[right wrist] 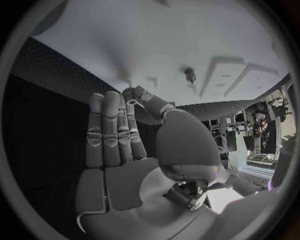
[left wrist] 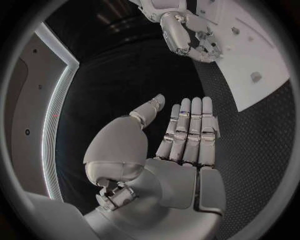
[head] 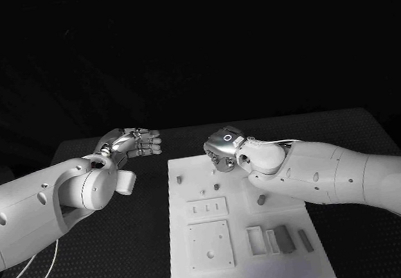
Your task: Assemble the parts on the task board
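Fingers straight and empty on the left hand [head: 132, 143], off the task board's [head: 307, 250] far left corner, while the right hand [head: 224, 149], over its far edge, pinches one small grey part; next comes reaching down.

The task board [head: 203, 264] was a long white plate lying flat on the black tabletop, its length running from the near edge toward the far one. A square raised block [head: 211, 246] with small holes sat near its near left corner, and beyond that a smaller slotted plate [head: 207, 209]. By the near right corner several grey bar-shaped parts [head: 284, 238] lay side by side, lengthwise along the board. A short grey peg [head: 261, 200] stood upright by the right edge around mid-length. Another small peg [head: 179, 180] stood near the far left corner, and a third [head: 215, 186] toward the middle of the far half.
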`<act>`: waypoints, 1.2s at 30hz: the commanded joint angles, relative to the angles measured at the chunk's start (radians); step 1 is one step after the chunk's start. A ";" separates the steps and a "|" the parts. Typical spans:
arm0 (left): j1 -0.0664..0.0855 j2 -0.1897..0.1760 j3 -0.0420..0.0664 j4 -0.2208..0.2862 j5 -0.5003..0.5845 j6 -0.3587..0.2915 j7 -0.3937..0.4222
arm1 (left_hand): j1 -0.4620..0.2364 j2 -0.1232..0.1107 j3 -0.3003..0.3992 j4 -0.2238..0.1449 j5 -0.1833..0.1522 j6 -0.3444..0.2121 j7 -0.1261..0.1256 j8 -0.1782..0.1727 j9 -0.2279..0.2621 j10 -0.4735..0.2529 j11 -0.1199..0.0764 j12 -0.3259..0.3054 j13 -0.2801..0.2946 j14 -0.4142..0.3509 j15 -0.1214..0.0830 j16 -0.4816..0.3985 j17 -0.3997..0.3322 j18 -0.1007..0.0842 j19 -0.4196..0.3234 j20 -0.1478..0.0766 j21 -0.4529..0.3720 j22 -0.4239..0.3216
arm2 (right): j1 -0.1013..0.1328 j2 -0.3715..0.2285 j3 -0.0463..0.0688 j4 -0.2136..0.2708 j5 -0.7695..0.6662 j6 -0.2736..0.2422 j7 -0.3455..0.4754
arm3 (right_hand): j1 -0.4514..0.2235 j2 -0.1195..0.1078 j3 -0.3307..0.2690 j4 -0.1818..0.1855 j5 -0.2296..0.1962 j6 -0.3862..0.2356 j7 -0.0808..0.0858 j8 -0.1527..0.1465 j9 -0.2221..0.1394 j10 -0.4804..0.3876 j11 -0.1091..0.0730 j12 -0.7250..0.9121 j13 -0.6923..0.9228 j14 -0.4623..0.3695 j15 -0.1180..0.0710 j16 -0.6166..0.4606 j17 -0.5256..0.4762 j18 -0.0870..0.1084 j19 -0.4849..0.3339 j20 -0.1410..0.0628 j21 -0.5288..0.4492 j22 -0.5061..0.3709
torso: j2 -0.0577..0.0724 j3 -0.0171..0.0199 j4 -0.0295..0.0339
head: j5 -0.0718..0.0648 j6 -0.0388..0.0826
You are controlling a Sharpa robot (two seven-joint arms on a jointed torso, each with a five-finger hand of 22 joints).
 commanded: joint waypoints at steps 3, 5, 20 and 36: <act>0.002 0.005 0.001 0.000 -0.006 0.015 0.005 | -0.006 -0.003 -0.006 -0.003 0.004 0.004 0.005 -0.006 -0.001 0.004 0.004 -0.004 0.002 0.004 0.006 -0.004 0.002 0.015 -0.001 0.004 -0.005 0.002 | -0.001 0.003 -0.001 -0.004 -0.002 0.021 0.018 | 0.011 0.002 0.009 0.001 0.003 0.008 -0.001 0.003 0.001 0.016 -0.006 0.002 0.049 -0.001 -0.005 0.004 0.002 0.021 -0.002 -0.006 0.007 0.026 | 0.000 -0.0004 -0.0011 | 0.001 -0.001; 0.002 0.007 0.001 -0.001 -0.006 0.016 0.005 | -0.006 -0.003 -0.006 -0.003 0.004 0.004 0.005 -0.007 -0.001 0.004 0.004 -0.004 0.002 0.004 0.006 -0.004 0.002 0.015 -0.001 0.004 -0.006 0.002 | -0.001 0.004 -0.001 -0.007 -0.001 0.020 0.019 | 0.010 0.002 0.009 0.001 0.003 0.008 -0.001 0.003 0.001 0.016 -0.006 0.002 0.049 -0.001 -0.005 0.004 0.002 0.021 -0.002 -0.006 0.008 0.026 | 0.001 -0.0006 -0.0014 | 0.000 -0.001; 0.002 0.007 0.001 -0.001 -0.006 0.015 0.005 | -0.006 -0.003 -0.006 -0.003 0.004 0.004 0.005 -0.007 -0.001 0.005 0.004 -0.006 0.002 0.005 0.006 -0.005 0.003 0.015 -0.001 0.004 -0.006 0.002 | -0.001 0.012 -0.003 -0.019 0.017 0.031 0.031 | 0.007 0.003 0.011 0.001 0.003 0.005 0.000 -0.001 0.001 0.013 -0.004 -0.002 0.050 -0.005 -0.003 0.003 0.002 0.021 -0.008 -0.005 0.011 0.025 | 0.000 -0.0002 -0.0014 | -0.001 -0.005; 0.007 0.006 0.001 0.001 -0.006 0.015 0.003 | -0.006 -0.004 -0.006 -0.003 0.004 0.004 0.005 -0.008 -0.001 0.005 0.004 -0.007 0.002 0.005 0.006 -0.007 0.005 0.015 -0.002 0.004 -0.007 0.002 | -0.002 0.031 -0.009 -0.059 0.064 0.040 0.048 | -0.013 -0.029 0.016 0.006 0.003 -0.073 0.033 -0.051 -0.013 -0.068 0.031 -0.060 0.040 -0.015 0.027 0.004 0.000 0.021 -0.031 0.003 0.025 0.023 | 0.001 -0.0002 -0.0008 | -0.001 -0.006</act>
